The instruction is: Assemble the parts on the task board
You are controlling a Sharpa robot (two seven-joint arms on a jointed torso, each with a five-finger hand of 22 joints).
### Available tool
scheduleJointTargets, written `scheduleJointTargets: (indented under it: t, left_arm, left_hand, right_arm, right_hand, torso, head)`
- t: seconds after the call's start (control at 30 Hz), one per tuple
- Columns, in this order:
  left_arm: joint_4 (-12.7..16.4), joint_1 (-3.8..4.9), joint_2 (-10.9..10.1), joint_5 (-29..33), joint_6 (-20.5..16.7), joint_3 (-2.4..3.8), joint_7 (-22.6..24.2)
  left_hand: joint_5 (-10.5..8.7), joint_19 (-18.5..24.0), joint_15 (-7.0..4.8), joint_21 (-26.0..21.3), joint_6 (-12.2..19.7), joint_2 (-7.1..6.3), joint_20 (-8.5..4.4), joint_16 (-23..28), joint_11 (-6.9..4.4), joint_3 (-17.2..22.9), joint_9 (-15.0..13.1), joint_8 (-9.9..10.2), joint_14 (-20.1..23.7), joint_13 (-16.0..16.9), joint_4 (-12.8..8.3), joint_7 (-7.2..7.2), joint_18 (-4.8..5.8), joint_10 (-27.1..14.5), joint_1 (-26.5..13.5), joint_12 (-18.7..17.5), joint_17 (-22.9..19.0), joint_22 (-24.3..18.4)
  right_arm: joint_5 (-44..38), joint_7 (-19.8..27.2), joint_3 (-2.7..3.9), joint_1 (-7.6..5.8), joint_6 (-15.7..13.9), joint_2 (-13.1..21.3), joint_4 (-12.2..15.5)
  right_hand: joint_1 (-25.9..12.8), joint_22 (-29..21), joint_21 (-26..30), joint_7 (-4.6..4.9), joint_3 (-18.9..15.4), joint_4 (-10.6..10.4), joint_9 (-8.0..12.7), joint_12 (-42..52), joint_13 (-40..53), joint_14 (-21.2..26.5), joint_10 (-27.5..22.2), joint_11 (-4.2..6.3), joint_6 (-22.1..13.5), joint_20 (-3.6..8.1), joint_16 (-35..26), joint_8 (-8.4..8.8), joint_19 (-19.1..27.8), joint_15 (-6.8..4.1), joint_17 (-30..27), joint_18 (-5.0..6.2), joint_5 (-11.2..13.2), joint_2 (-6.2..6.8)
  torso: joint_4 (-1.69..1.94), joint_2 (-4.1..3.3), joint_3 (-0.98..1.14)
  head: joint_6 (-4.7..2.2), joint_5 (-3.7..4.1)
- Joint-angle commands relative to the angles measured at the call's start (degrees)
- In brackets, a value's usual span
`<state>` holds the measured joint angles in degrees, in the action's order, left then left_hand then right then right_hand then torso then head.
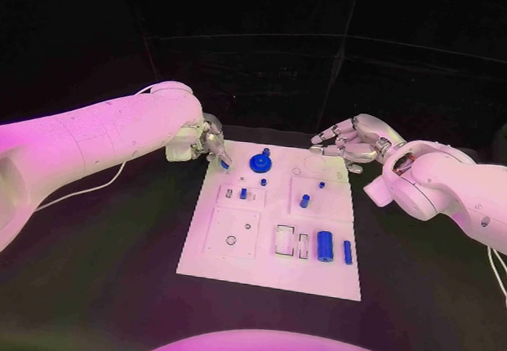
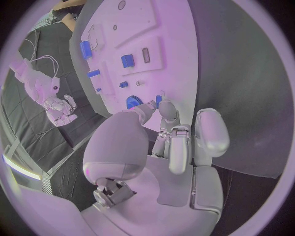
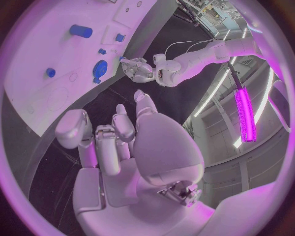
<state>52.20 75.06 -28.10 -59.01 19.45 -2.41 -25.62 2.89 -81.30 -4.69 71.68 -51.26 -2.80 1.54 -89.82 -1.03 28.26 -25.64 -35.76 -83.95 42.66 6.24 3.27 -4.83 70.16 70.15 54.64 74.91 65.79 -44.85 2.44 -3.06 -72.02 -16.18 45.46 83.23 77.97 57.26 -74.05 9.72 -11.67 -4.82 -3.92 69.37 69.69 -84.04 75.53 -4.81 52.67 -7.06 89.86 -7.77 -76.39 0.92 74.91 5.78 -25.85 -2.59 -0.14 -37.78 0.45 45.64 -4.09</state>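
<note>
The white task board (image 1: 273,255) lies in the middle of the black surface (image 1: 104,278). Toward its near edge I count two blue cylinders lying side by side, a thick one (image 1: 325,247) and a thin one (image 1: 348,252); farther in stand four short blue pegs (image 1: 244,194) (image 1: 305,201), and near the far edge sits one round blue knob (image 1: 260,160). At the board's far left corner the left hand (image 1: 207,143) pinches a small blue part (image 1: 224,164) between its fingertips, low over the board. Beyond the far right corner the right hand (image 1: 349,140) hangs above the surface, fingers loosely curled and holding nothing. The risk, as I judge it, is the pinched part slipping or tilting in so slight a hold, so that it jams at its hole or drops and rolls off the far edge.
</note>
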Motion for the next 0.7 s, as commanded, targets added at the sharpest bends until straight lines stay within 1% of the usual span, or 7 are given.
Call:
scheduleJointTargets:
  t: [0.03, 0.17, 0.23, 0.3, 0.43, 0.57, 0.7]
  left_arm:
    - [3.05, 0.17, -1.59, 0.64, -5.07, 0.02, 0.77]
    - [8.30, 0.12, -4.64, 0.66, -9.14, -0.08, 0.77]
    - [10.69, -0.01, -5.99, 0.68, -11.12, -0.34, 1.02]
    - [13.11, -0.12, -7.40, 0.69, -13.03, -1.23, 1.22]
    - [17.85, -0.35, -10.09, 0.70, -16.78, -3.75, 1.42]
    - [20.49, -0.80, -11.39, 0.70, -19.33, -5.34, 1.37]
    - [22.35, -1.39, -12.08, 0.70, -20.52, -6.20, 0.95]
  left_hand:
    - [0.23, -0.26, 0.19, -0.12, 0.01, -0.13, 0.22, -0.15, 0.02, 8.05, -0.13, -0.39, -6.04, 0.24, -7.45, 0.07, -0.34, 0.53, -0.80, 0.45, 15.04, 0.12]
    - [0.46, -0.30, 0.13, -0.13, -0.11, -0.51, 0.19, -0.11, -0.06, 8.81, -0.25, -0.73, -6.02, 0.52, -7.78, -0.03, -0.35, 0.86, -1.30, 0.78, 14.97, 0.15]
    - [0.51, -0.29, 0.10, -0.22, -0.17, -0.77, 0.16, -0.06, -0.11, 9.38, -0.32, -0.95, -6.00, 0.27, -7.99, -0.08, -0.37, 0.86, -1.59, 0.64, 14.88, 0.07]
    - [0.52, -0.33, 0.09, -0.16, -0.18, -0.95, 0.15, -0.04, -0.14, 9.71, -0.36, -1.06, -5.99, 0.04, -8.12, -0.11, -0.35, 0.83, -1.73, 0.49, 14.84, 0.17]
    - [0.57, -0.40, 0.04, -0.10, -0.24, -1.40, 0.11, -0.08, -0.21, 10.50, -0.44, -1.34, -6.01, 0.15, -8.44, -0.18, -0.33, 1.10, -2.05, 0.64, 14.91, 0.30]
    - [0.58, -0.45, 0.01, -0.05, -0.28, -1.67, 0.08, -0.10, -0.24, 10.83, -0.49, -1.49, -6.02, 0.24, -8.53, -0.22, -0.31, 1.28, -2.28, 0.76, 14.96, 0.39]
    - [0.56, -0.48, -0.02, -0.02, -0.35, -1.86, 0.06, -0.13, -0.27, 11.03, -0.53, -1.63, -6.03, 0.26, -8.50, -0.27, -0.31, 1.43, -2.59, 0.83, 15.01, 0.45]
  right_arm:
    - [-0.03, 0.12, 0.04, -0.12, 0.36, 0.14, 0.18]
    - [-0.03, 0.08, 0.04, -0.12, 0.37, 0.28, 0.22]
    - [-0.03, 0.07, 0.04, -0.12, 0.38, 0.33, 0.24]
    - [-0.03, 0.07, 0.04, -0.12, 0.39, 0.37, 0.25]
    - [-0.03, 0.04, 0.03, -0.12, 0.41, 0.46, 0.26]
    - [-0.03, 0.03, 0.03, -0.12, 0.43, 0.51, 0.24]
    - [-0.03, 0.03, 0.03, -0.12, 0.47, 0.52, 0.19]
  right_hand:
    - [0.45, -0.03, 0.27, 0.00, 0.06, 0.29, -0.02, 0.07, -0.04, -5.96, -0.14, -0.07, -0.38, 0.02, 0.14, -0.30, 0.15, 0.34, 15.09, 0.31, -0.36, -0.15]
    - [0.43, -0.05, 0.27, 0.00, 0.05, 0.27, -0.02, 0.08, -0.04, -5.96, -0.13, -0.07, -0.38, 0.02, 0.14, -0.30, 0.16, 0.34, 15.09, 0.31, -0.37, -0.15]
    - [0.43, -0.07, 0.29, 0.00, 0.05, 0.27, -0.02, 0.07, -0.04, -5.96, -0.14, -0.07, -0.38, 0.02, 0.14, -0.30, 0.17, 0.33, 15.09, 0.31, -0.37, -0.15]
    - [0.41, -0.06, 0.28, 0.00, 0.04, 0.26, -0.02, 0.06, -0.06, -5.96, -0.15, -0.07, -0.38, 0.02, 0.14, -0.30, 0.17, 0.33, 15.09, 0.31, -0.38, -0.14]
    - [0.39, -0.06, 0.28, 0.00, 0.03, 0.25, -0.02, 0.05, -0.07, -5.96, -0.15, -0.07, -0.38, 0.03, 0.14, -0.31, 0.16, 0.33, 15.09, 0.31, -0.39, -0.14]
    - [0.38, -0.05, 0.28, 0.00, 0.02, 0.24, -0.02, 0.04, -0.08, -5.96, -0.16, -0.07, -0.38, 0.03, 0.14, -0.31, 0.16, 0.33, 15.09, 0.31, -0.40, -0.14]
    - [0.38, -0.05, 0.28, 0.00, 0.02, 0.24, -0.02, 0.04, -0.08, -5.96, -0.16, -0.07, -0.38, 0.03, 0.14, -0.31, 0.16, 0.33, 15.09, 0.31, -0.40, -0.14]
  torso:
    - [0.29, 0.15, 0.09]
    - [0.35, 0.15, 0.09]
    - [0.34, 0.17, 0.13]
    - [0.36, 0.19, 0.16]
    - [0.45, 0.18, 0.06]
    - [0.46, 0.21, 0.01]
    - [0.37, 0.16, 0.01]
  head:
    - [0.16, 0.13]
    - [0.22, 0.07]
    - [0.17, 0.00]
    - [0.22, 0.02]
    - [0.38, -0.01]
    - [0.29, 0.06]
    - [0.24, -0.10]
